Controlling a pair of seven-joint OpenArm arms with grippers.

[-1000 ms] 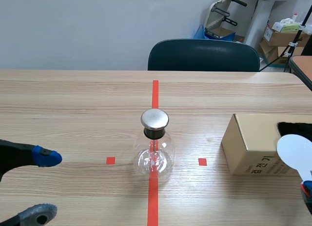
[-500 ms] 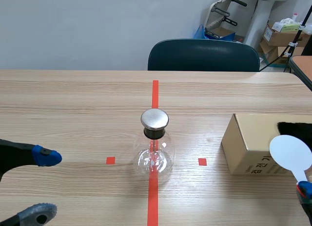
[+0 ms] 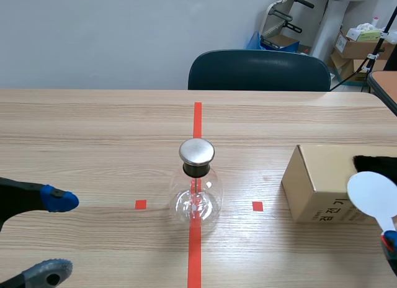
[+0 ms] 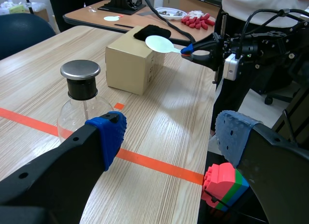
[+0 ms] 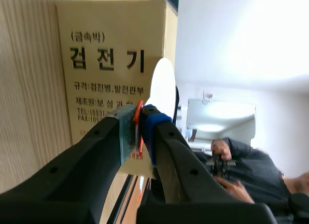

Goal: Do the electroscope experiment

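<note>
Standing on the red tape line at the middle of the table (image 3: 93,133), the electroscope (image 3: 196,190) is a round clear glass flask with a black neck and a flat metal cap (image 3: 197,151). Nothing touches it. To its right sits a cardboard box (image 3: 316,182) with a black cloth (image 3: 375,164) on its top. At the near right, the right gripper (image 3: 389,241) is clamped on the thin handle of a white paddle (image 3: 372,198), whose round disc stands up beside the box, well apart from the flask. The right wrist view shows the handle pinched between the two pads, with the printed side of the box just ahead. At the near left, the left gripper (image 3: 54,236) hangs with its blue-tipped fingers spread wide, holding nothing. A dark chair (image 3: 259,71) stands at the far side.
</note>
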